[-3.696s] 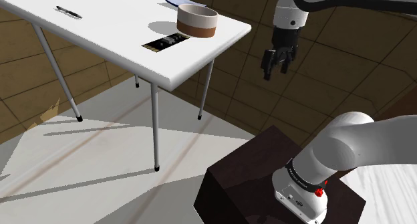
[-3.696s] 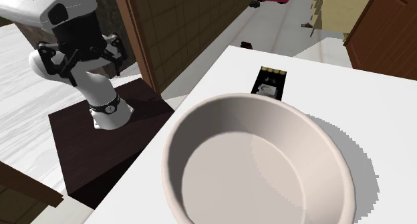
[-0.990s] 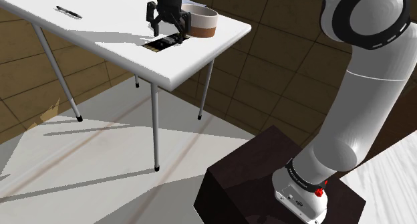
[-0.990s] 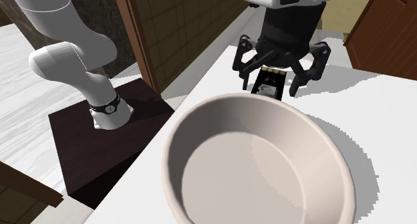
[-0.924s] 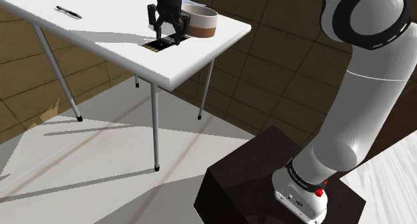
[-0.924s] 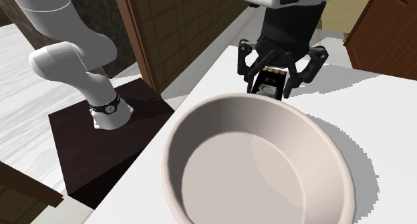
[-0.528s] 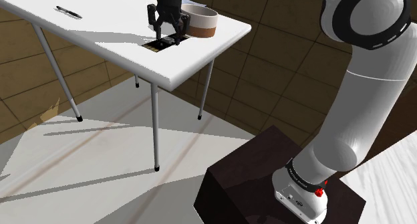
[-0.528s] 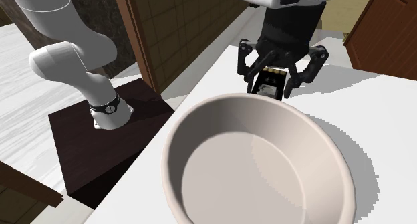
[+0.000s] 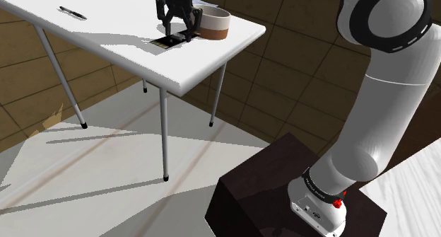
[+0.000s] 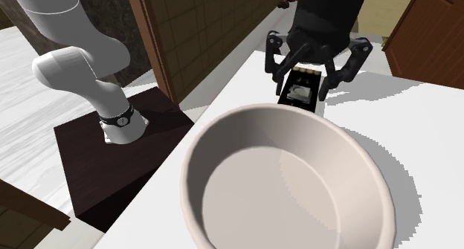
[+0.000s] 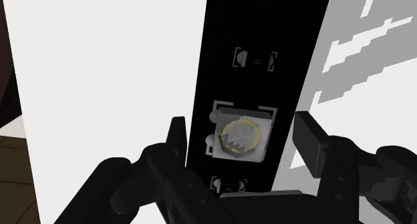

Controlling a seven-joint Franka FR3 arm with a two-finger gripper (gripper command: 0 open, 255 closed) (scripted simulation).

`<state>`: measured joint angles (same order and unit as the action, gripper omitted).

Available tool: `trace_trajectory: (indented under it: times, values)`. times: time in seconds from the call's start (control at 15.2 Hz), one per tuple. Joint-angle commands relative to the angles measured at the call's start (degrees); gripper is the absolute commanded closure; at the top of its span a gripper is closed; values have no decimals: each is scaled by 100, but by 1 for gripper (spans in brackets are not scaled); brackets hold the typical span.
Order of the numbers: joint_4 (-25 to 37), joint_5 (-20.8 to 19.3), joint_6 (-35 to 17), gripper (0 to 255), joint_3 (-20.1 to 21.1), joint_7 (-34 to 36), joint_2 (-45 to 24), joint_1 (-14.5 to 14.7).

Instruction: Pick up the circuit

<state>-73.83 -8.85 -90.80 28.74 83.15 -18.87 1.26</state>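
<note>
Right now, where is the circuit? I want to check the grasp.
The circuit is clasped between the gripper's fingers over the white table, close beside the bowl, on the shoulder view's left of it.

Your white table on thin legs carries a brown-banded bowl near the corner toward the stand, and a pen well apart near the opposite end. The black circuit is just beside the bowl; you can't tell whether it rests on the top.

White arm, dark joints, all-black claw.
</note>
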Motion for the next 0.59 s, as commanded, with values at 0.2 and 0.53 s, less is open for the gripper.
trace_trajectory:
  times: [0.2, 0.53]
  values:
    - [655, -86, 489, 255, 4, 19, -180, 123]
    - [1435, -212, 1028, 255, -1, 35, -432, 299]
